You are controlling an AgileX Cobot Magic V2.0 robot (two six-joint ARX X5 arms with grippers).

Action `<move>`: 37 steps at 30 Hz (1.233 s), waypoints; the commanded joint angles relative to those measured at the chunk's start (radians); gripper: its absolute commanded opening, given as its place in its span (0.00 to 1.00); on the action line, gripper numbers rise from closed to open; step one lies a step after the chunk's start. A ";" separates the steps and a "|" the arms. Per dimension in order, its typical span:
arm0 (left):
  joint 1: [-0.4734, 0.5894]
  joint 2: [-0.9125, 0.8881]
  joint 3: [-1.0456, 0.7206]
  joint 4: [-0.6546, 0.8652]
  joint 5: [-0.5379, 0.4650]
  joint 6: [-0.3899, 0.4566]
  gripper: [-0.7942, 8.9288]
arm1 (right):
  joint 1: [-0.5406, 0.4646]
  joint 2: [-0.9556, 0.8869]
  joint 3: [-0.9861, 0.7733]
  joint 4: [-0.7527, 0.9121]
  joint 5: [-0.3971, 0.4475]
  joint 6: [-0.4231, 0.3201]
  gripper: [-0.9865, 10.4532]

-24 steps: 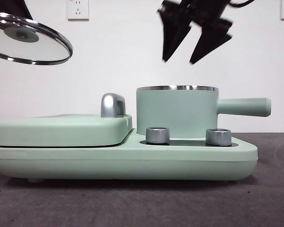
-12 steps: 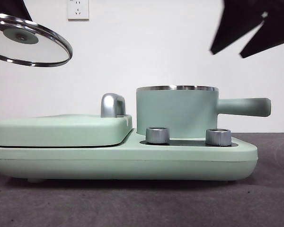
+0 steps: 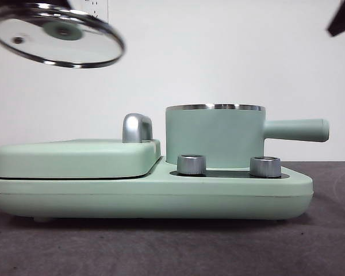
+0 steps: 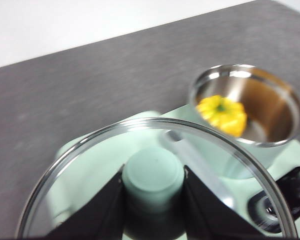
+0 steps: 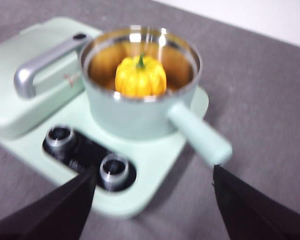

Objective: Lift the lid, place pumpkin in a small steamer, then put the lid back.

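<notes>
Your left gripper (image 4: 153, 200) is clamped on the smooth mint-green knob of the lid (image 3: 57, 35), one round glass disc with a shiny steel rim, tilted in the air high above the flat griddle cover (image 3: 75, 158) and well apart from the pot. Your right gripper (image 5: 152, 200) has its two black jaws spread wide with nothing between them, up above the appliance; in the front view it is only a dark tip at the top corner. The one pumpkin (image 5: 140, 75), glossy, yellow-orange, ribbed, with a green stem, sits inside the small steamer (image 3: 215, 138), a cylindrical mint-green pot with a steel rim, polished steel inside, and one long straight handle. The pot stands uncovered on the appliance base (image 3: 149, 198), behind two ridged metal knobs (image 3: 191, 164). You have no readable writing here.
</notes>
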 commanded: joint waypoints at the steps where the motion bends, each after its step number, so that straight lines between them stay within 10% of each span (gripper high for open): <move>1: -0.047 0.039 0.015 0.076 0.005 -0.025 0.09 | 0.006 -0.023 0.002 -0.083 -0.005 0.050 0.40; 18: -0.245 0.380 0.020 0.579 -0.007 -0.024 0.09 | 0.006 -0.066 0.002 -0.163 -0.014 0.112 0.40; 37: -0.285 0.633 0.172 0.679 -0.035 0.039 0.09 | 0.006 -0.066 0.002 -0.169 -0.014 0.138 0.40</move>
